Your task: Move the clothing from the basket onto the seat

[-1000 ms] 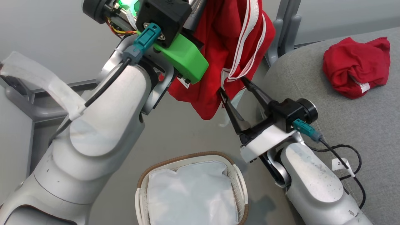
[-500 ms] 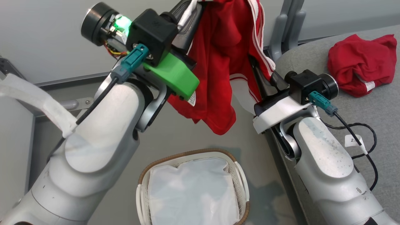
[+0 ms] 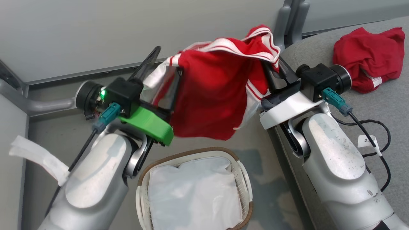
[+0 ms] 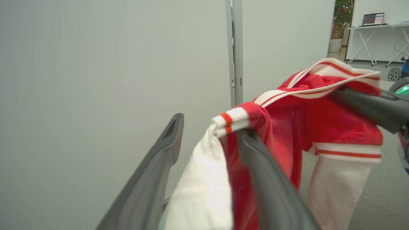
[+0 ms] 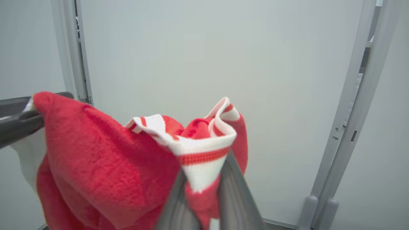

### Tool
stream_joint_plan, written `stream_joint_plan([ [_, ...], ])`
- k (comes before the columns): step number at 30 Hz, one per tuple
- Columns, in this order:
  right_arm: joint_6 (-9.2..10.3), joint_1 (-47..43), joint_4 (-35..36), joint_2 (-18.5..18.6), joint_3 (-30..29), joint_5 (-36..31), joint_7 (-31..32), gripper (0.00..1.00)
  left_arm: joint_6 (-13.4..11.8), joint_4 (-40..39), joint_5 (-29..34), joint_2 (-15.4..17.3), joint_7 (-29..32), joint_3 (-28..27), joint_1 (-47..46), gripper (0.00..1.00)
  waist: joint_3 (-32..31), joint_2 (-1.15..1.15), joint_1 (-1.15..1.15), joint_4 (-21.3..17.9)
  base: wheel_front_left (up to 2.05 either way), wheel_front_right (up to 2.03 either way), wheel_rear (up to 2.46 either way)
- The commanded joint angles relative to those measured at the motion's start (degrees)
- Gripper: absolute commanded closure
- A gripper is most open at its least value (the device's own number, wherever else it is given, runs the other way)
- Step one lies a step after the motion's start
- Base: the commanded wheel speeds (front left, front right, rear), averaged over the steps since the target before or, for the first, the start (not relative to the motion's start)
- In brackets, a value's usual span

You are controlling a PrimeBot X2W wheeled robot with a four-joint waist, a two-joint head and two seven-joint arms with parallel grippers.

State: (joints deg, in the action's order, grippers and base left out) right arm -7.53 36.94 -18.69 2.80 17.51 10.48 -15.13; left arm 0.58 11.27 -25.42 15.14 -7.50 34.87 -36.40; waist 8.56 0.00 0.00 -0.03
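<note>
On the left, your left gripper (image 4: 211,125) was open. Its two long dark fingers stood wide apart and pinched nothing. One dark finger poked up bare in front of the pale grey wall (image 3: 96,32). The other finger had a striped corner of cloth hanging over its tip.

That cloth was the soft red-and-white sports garment with white striped trim (image 3: 211,95). It was mostly bright red, with white bands that had thin red lines in them, and a white part on the inside. It hung up in the air like a little hammock between your two grippers. Its loose bottom edge drooped down in the middle.

Right under it, on the smooth grey floor (image 3: 274,198), sat the small oval white plastic basket with the brown woven rim (image 3: 191,151). Only the plain white liner cloth (image 3: 195,195) lay in it. The hanging garment did not touch the basket.

To the right, your right gripper (image 5: 204,169) was closed tight. It pinched the striped white-and-red edge of the garment between its fingers. The cloth bunched up around its fingertips and fell away towards the left gripper.

Furthest right was the big grey fabric seat cushion (image 3: 393,105). The other red garment (image 3: 367,60) lay on it in a crumpled heap, near the right gripper but apart from it.
</note>
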Motion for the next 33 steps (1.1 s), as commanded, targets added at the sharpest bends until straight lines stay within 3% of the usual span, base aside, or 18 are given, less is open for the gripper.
stream_joint_plan([
  [1,0.08,0.1,0.7,0.2,0.0,-0.6,0.0,1.0,0.2,0.9,-0.9,-0.1,-1.4,-0.4,2.0,0.0,0.1,0.0,0.0,-0.1,0.0,0.0,0.0],
  [13,0.08,-2.3,5.1,0.2,-3.6,-2.4,0.0,1.0,-1.0,7.4,-1.9,-2.3,-7.6,-1.6,14.0,0.0,0.9,0.0,0.0,-0.9,0.0,0.0,0.0],
  [28,0.08,-4.6,6.3,0.2,-7.8,-3.4,0.0,1.0,1.7,6.7,1.9,-6.6,-7.7,-8.2,21.6,0.0,1.4,0.0,0.0,-2.6,0.0,0.0,0.0],
  [33,0.08,-3.4,6.7,0.2,-8.6,-3.8,0.0,1.0,2.8,6.7,3.9,-7.7,-7.7,-9.1,22.1,0.0,2.8,0.0,0.0,-4.9,0.0,0.0,0.0],
])
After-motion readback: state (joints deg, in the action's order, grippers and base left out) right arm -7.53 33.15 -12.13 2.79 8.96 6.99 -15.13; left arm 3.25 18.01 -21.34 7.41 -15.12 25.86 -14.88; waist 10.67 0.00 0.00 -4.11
